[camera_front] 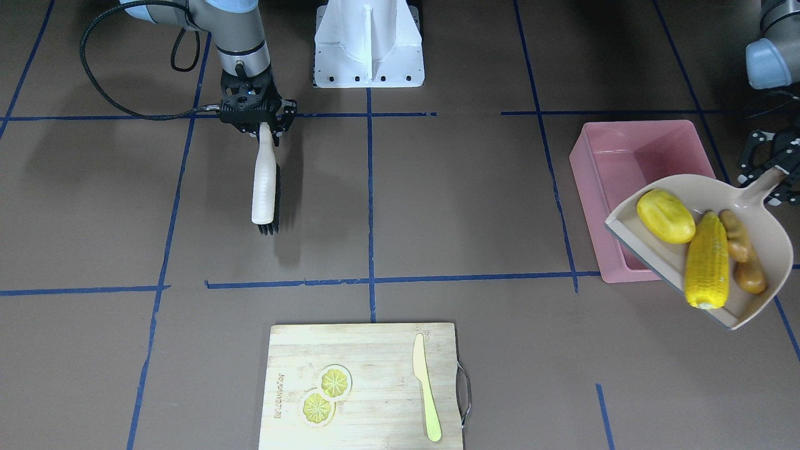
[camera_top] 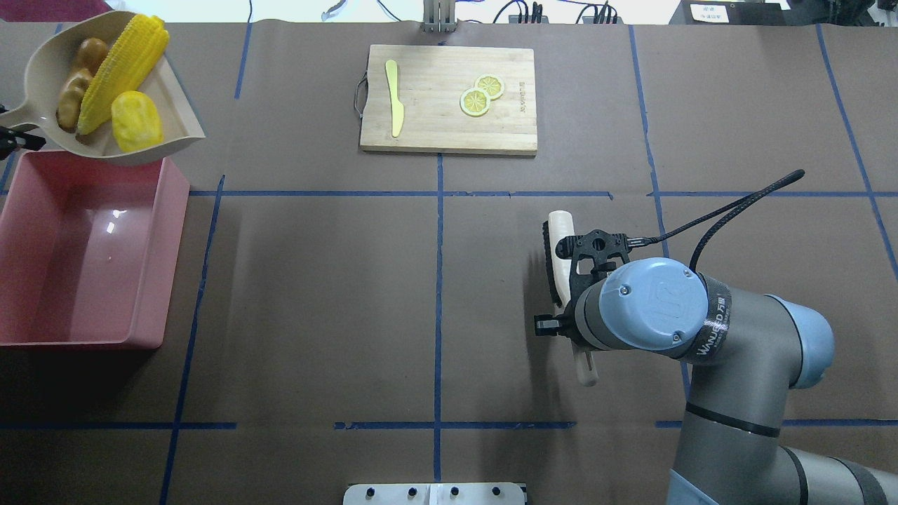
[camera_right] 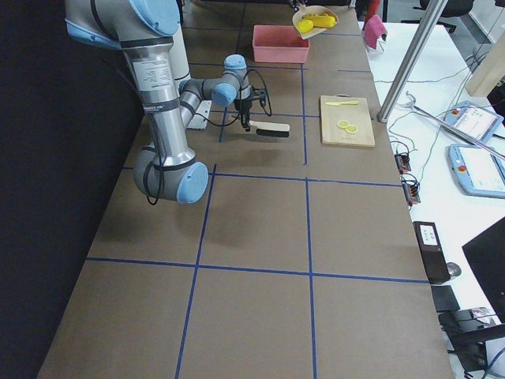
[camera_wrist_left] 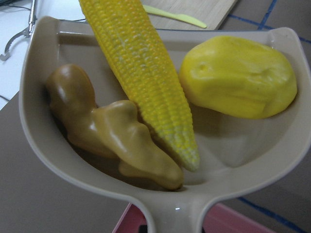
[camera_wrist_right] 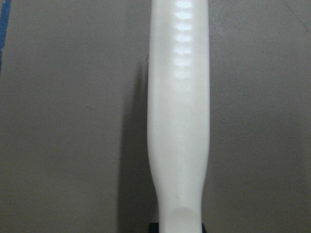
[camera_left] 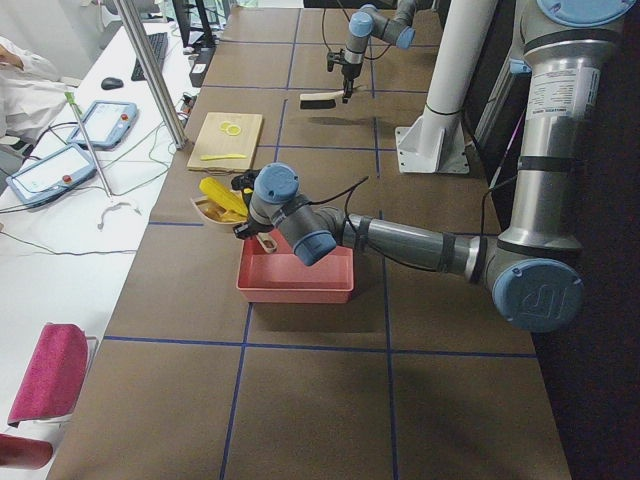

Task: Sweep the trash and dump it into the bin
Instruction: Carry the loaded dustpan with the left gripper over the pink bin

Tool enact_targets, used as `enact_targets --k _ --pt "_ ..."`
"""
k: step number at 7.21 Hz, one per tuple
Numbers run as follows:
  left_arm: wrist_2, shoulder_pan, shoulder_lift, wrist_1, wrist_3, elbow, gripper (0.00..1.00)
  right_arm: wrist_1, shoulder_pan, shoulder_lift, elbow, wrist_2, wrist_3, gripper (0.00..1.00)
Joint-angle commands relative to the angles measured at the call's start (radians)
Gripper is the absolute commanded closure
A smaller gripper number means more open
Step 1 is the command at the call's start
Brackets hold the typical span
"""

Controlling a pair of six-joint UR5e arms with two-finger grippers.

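Observation:
The pink bin (camera_front: pixel 619 156) stands on the table, also in the overhead view (camera_top: pixel 91 259). My left gripper (camera_front: pixel 778 175) is shut on the handle of a beige dustpan (camera_front: pixel 631 230) and holds it in the air over the bin's edge. In the pan lie the trash: a long corn cob (camera_front: pixel 707 261), a lumpy yellow piece (camera_front: pixel 665 216) and a tan ginger root (camera_front: pixel 744 253). The left wrist view shows all three close up: the corn cob (camera_wrist_left: pixel 146 77), the lumpy piece (camera_wrist_left: pixel 238 77) and the ginger root (camera_wrist_left: pixel 112 136). My right gripper (camera_front: pixel 262 122) is shut on a white brush (camera_front: pixel 264 181), far from the bin.
A wooden cutting board (camera_front: pixel 375 400) lies at the table's operator side with two lemon slices (camera_front: pixel 325 394) and a pale yellow-green knife (camera_front: pixel 427 387) on it. The white robot mount (camera_front: pixel 369 44) stands at the robot's edge. Blue tape lines cross the brown table.

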Motion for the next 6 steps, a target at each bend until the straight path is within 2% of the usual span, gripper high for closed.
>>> enact_targets --k 1,3,4,6 --pt "0.0 -0.077 0.051 0.024 0.194 0.039 1.0 0.0 -0.001 -0.001 0.0 -0.006 -0.001 1.0" --pt "0.014 -0.114 0.049 0.062 0.352 0.052 1.0 0.0 -0.002 -0.001 -0.002 -0.006 -0.001 1.0" --pt "0.015 -0.142 0.048 0.123 0.449 0.043 1.0 0.0 -0.001 -0.002 -0.002 -0.004 -0.001 1.0" --pt "0.046 -0.127 0.038 0.238 0.608 0.037 1.0 0.002 -0.003 -0.01 -0.003 -0.003 -0.001 1.0"
